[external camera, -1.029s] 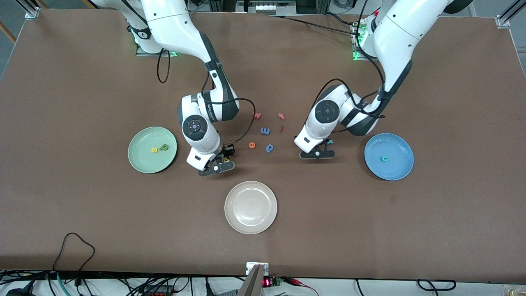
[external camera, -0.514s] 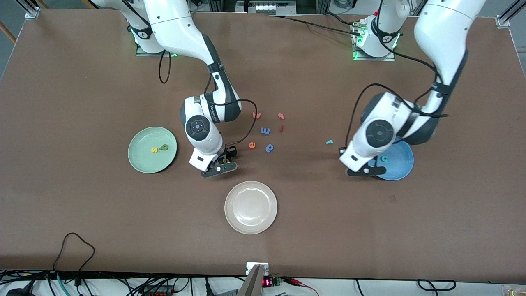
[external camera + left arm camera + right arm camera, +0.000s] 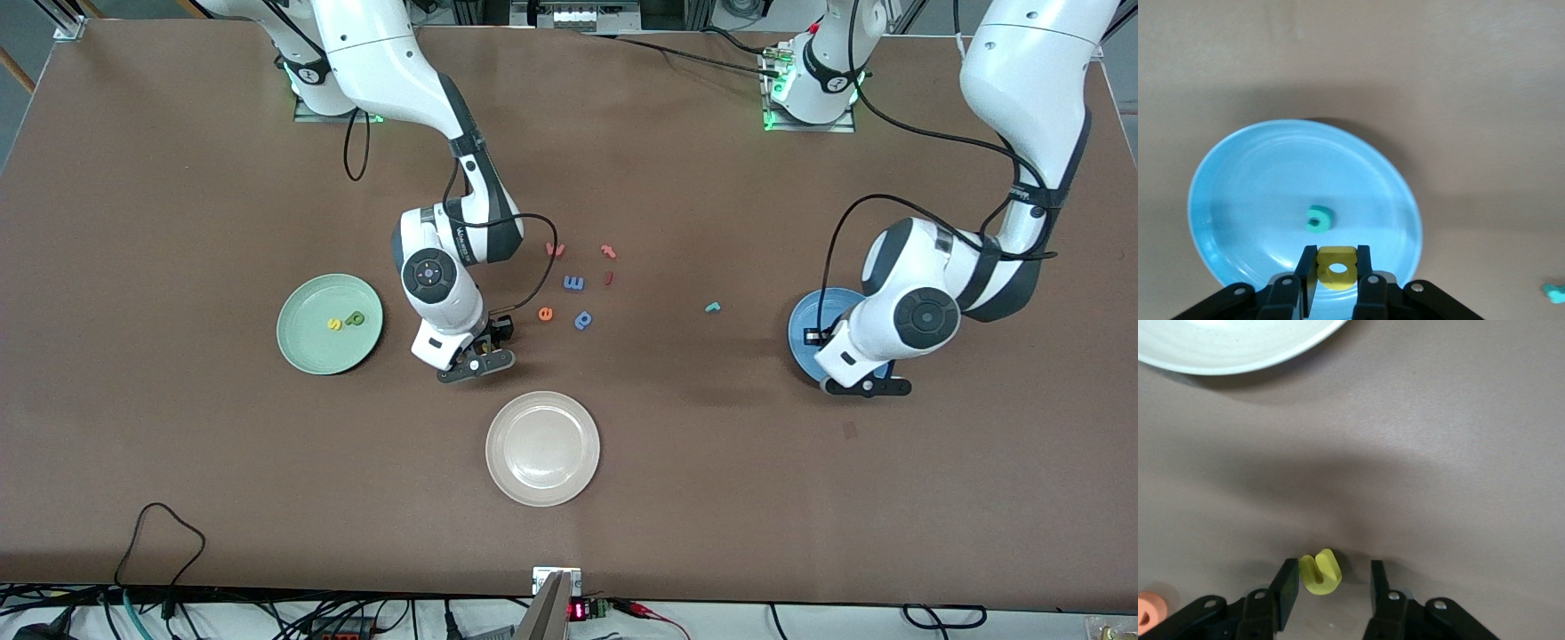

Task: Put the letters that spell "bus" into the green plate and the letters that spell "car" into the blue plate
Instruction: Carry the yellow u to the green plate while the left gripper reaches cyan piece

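My left gripper hangs over the blue plate, shut on the yellow a. A teal c lies in that plate. The teal r lies on the table between the plate and the letter cluster. My right gripper is low at the table between the green plate and the cream plate, open, with the yellow u between its fingers, close against one finger. A yellow s and a green letter lie in the green plate.
A cream-white plate sits nearer the front camera than the right gripper. Loose letters lie mid-table: an orange e, a blue p-shape, a blue m and red letters.
The left arm has swung from beside the letter cluster to over the blue plate, carrying the yellow a. The right gripper has barely shifted.
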`<control>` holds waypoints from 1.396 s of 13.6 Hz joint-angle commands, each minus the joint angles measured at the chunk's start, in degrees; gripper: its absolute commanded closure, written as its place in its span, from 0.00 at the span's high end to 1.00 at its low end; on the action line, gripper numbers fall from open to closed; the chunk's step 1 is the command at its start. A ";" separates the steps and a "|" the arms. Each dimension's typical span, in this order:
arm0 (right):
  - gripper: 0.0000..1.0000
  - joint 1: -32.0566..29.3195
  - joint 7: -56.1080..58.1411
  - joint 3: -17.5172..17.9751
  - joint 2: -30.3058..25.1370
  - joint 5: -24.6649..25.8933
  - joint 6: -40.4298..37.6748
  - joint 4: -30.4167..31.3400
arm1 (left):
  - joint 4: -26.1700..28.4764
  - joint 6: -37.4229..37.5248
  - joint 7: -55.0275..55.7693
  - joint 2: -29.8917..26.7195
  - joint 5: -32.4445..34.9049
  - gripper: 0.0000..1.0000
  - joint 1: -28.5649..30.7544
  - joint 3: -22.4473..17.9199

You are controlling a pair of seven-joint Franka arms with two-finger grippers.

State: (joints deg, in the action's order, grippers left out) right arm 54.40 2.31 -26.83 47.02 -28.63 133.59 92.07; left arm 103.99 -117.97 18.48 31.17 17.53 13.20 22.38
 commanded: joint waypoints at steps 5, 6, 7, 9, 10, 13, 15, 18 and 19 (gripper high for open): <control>0.40 -0.26 1.11 0.56 1.23 -1.16 0.17 -1.11 | 1.31 0.72 -0.54 0.47 1.63 1.00 1.39 0.91; 0.38 -0.26 1.11 0.56 1.23 -1.16 0.17 -1.11 | 1.22 0.90 -0.11 0.30 1.63 1.00 1.22 1.18; 0.37 -0.26 1.11 0.56 1.23 -1.16 0.09 -1.11 | 0.96 0.99 0.07 0.12 1.63 1.00 0.87 1.53; 0.30 -0.26 1.20 0.56 1.14 -1.16 0.09 -1.11 | 0.60 1.60 0.15 -0.23 0.93 1.00 0.78 2.92; 0.25 -0.26 1.29 0.56 0.79 -1.07 0.00 -1.11 | 0.17 2.12 0.59 -0.23 0.75 1.00 1.13 4.94; 0.18 -0.69 1.38 -0.41 -2.44 -0.90 -3.14 -0.06 | 0.16 3.54 8.74 0.12 0.66 1.00 0.52 9.25; 0.14 -0.35 1.12 -5.04 -6.40 -0.81 -9.90 2.48 | 1.30 2.83 11.92 0.73 0.66 1.00 0.08 10.58; 0.14 1.67 6.00 -15.32 -8.70 0.86 -14.93 6.61 | 6.64 -4.86 22.16 0.91 0.75 1.00 -0.36 13.82; 0.14 2.37 9.26 -18.22 -8.88 0.86 -15.29 8.72 | 9.54 -9.43 24.56 0.74 0.84 1.00 -0.80 13.92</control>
State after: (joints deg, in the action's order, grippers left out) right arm 54.55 6.57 -39.91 40.82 -28.22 119.13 94.75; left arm 108.31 -120.63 36.85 32.25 17.57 12.52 34.89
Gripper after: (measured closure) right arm 0.700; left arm 0.000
